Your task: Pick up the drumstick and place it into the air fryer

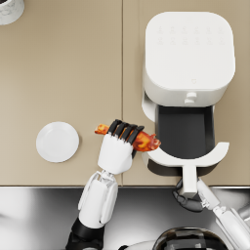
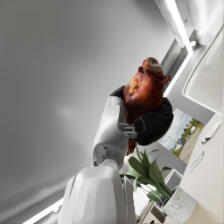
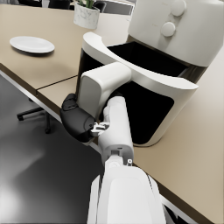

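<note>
- The left hand (image 1: pixel 117 146) has its fingers wrapped over the drumstick (image 1: pixel 145 141), gripping it across the middle so both ends stick out — the thin bone end toward the plate (image 1: pixel 57 141), the meaty end toward the air fryer (image 1: pixel 188 53).
- The drumstick is off the table (image 1: pixel 63 73), carried just beside the near left corner of the pulled-out drawer (image 1: pixel 185 131); it is not yet over the dark cavity.
- In the left wrist view the glazed meat (image 2: pixel 145 89) rises above the dark fingers (image 2: pixel 153 124), so the hold looks firm enough for a short carry.
- The right hand (image 1: pixel 188 199) is closed around the drawer handle (image 1: pixel 188 178) at the table's front edge — probably to keep the drawer out and steady while the other arm comes in.
- The right wrist view shows the same hold: dark fingers (image 3: pixel 78 120) curled around the white handle (image 3: pixel 103 85), the drawer's black inside open behind it.
- Judged from this, the pickup is done and the placing remains; the next move calls for carrying the drumstick rightward over the drawer rim before letting go.
- The white plate sits bare on the table, well apart from the air fryer.
</note>
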Robot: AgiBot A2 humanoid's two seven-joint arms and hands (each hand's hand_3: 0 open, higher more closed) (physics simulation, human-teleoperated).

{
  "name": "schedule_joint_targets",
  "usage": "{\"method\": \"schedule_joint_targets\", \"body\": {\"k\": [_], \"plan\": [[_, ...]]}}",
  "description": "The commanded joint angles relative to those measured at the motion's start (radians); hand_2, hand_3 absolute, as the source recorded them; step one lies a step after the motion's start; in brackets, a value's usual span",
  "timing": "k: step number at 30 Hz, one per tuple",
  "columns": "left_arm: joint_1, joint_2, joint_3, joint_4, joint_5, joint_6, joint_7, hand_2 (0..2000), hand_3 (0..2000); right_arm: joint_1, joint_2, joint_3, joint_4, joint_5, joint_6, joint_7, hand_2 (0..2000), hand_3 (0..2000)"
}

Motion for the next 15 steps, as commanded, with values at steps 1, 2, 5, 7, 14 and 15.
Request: {"method": "schedule_joint_targets", "body": {"k": [1, 2, 5, 7, 14, 15], "plan": [[0.066, 0.082, 0.091, -0.007, -0.001, 0.0, 0.0, 2000, 2000, -0.002, 0.008, 0.003, 0.006, 0.0, -0.002, -0.001, 2000, 2000], [0.081, 0.112, 0.12, -0.001, -0.001, 0.0, 0.0, 2000, 2000, -0.003, 0.013, 0.006, 0.01, 0.0, -0.004, -0.001, 2000, 2000], [0.131, 0.207, 0.199, 0.059, -0.002, -0.001, 0.0, 2000, 2000, -0.004, 0.021, 0.011, 0.015, 0.0, -0.01, -0.002, 2000, 2000], [0.204, 0.19, 0.294, 0.116, -0.003, 0.001, 0.001, 2000, 2000, -0.004, 0.023, 0.013, 0.016, 0.0, -0.011, -0.002, 2000, 2000], [0.316, 0.217, 0.335, 0.283, -0.002, 0.001, 0.002, 2000, 2000, -0.004, 0.025, 0.014, 0.017, 0.0, -0.013, -0.002, 2000, 2000], [0.316, 0.219, 0.332, 0.293, -0.002, 0.001, 0.002, 2000, 2000, -0.004, 0.025, 0.014, 0.017, 0.0, -0.013, -0.002, 2000, 2000]]}}
